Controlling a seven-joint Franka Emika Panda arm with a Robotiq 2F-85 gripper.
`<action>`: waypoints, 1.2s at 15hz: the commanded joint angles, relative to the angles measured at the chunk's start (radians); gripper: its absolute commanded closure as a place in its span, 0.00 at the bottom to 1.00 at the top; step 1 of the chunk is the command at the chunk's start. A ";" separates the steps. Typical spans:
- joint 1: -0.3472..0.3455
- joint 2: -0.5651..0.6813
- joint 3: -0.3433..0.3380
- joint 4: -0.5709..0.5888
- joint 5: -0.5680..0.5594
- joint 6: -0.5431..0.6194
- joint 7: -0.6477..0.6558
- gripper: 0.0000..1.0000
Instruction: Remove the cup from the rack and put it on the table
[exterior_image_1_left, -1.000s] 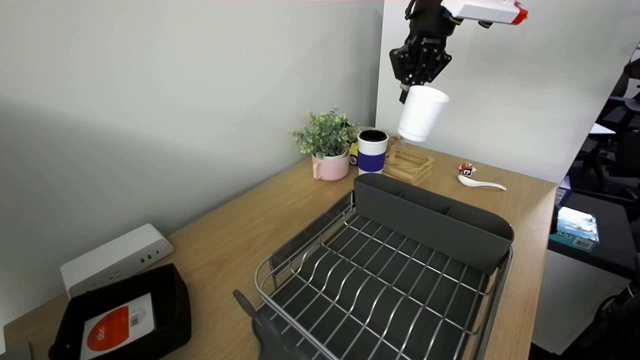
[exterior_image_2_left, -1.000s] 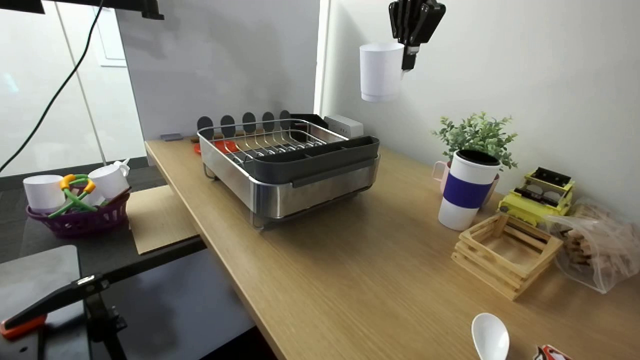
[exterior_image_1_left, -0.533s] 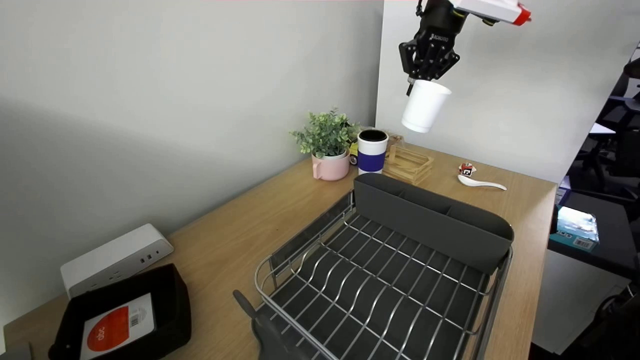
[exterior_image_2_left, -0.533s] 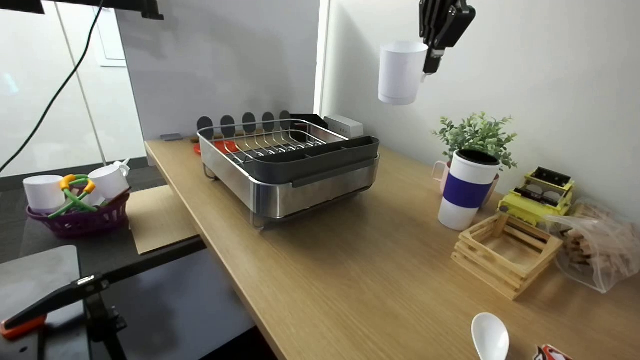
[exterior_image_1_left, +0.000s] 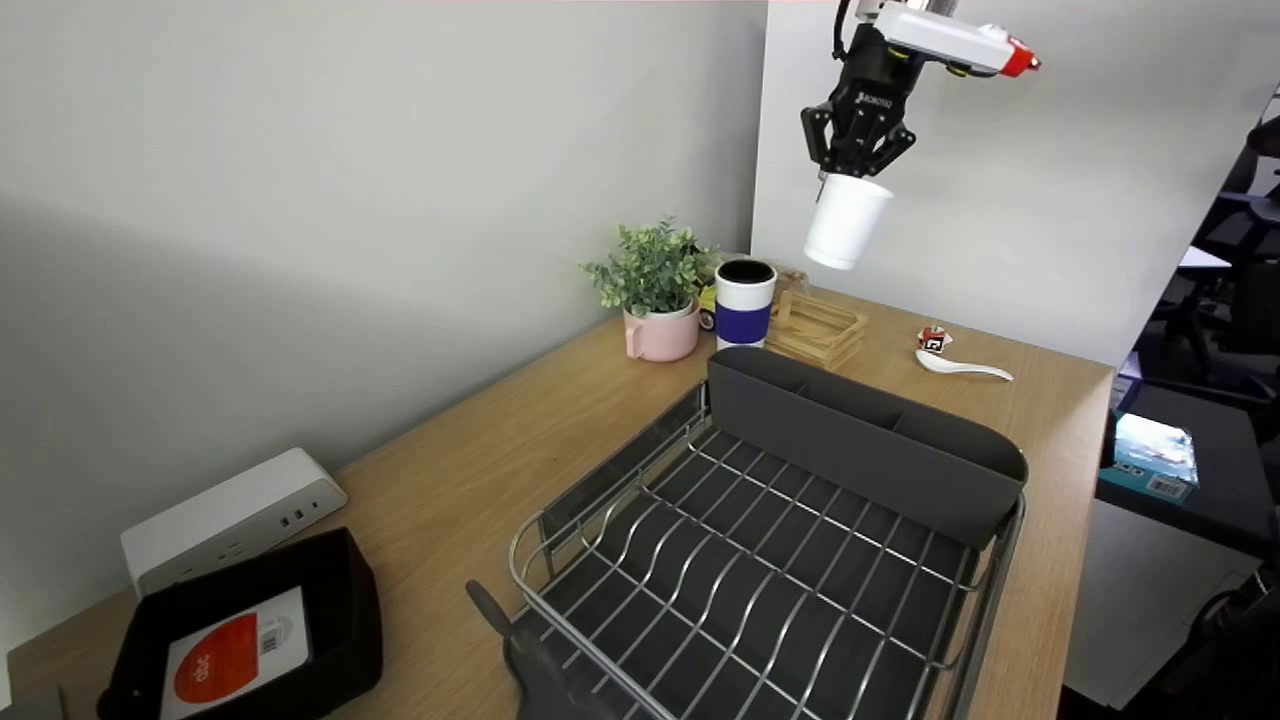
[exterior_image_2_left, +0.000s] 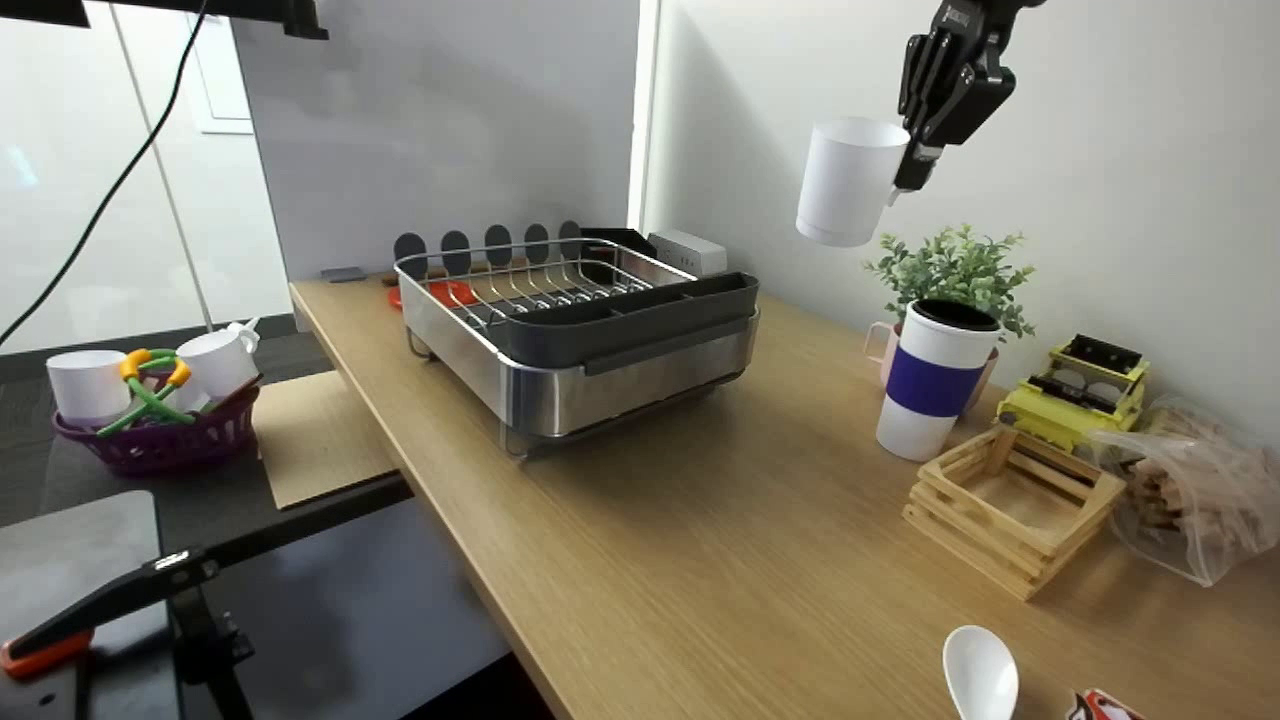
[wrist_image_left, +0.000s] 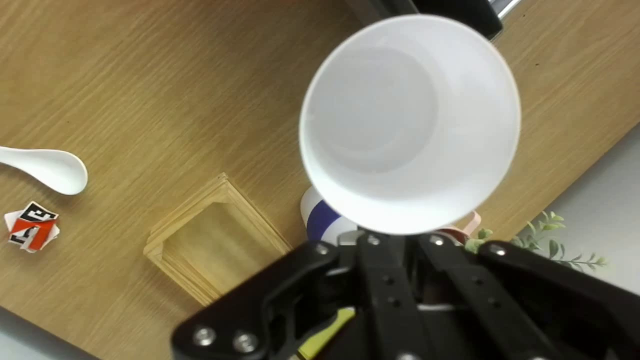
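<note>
- A plain white cup (exterior_image_2_left: 852, 182) hangs in the air above a light-brown wooden counter (exterior_image_2_left: 640, 540), at about 2 o'clock from the middle of both exterior views.
- The black fingers (exterior_image_2_left: 915, 168) are pinching the cup by its side handle, a bit of which pokes out below them.
- The cup has its open rim uppermost, tipped a little toward 1 o'clock in both exterior views.
- In the wrist view, which looks down into the cup, the fingers sit at 6 o'clock from its mouth.
- A large dark grey wire dish rack (exterior_image_2_left: 575, 395) stands on the counter, well apart from the cup, at 8 o'clock from it in an exterior view.
- A white tumbler (exterior_image_2_left: 935, 385) with a blue band stands at 5 o'clock from the cup in an exterior view; a small wooden crate (exterior_image_2_left: 975, 522) is at 5 o'clock from the tumbler, and a white spoon (exterior_image_2_left: 982, 668) at 6 o'clock from the crate.
- At 9 o'clock from the tumbler in an exterior view, a leafy green plant (exterior_image_1_left: 653, 268) sits in a pink mug (exterior_image_1_left: 662, 338).
</note>
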 joint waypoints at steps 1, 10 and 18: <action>-0.010 0.057 -0.010 0.083 -0.006 -0.080 0.014 0.98; -0.013 0.115 -0.044 0.165 -0.174 -0.204 -0.048 0.98; -0.010 0.103 -0.046 0.136 -0.166 -0.178 -0.043 0.91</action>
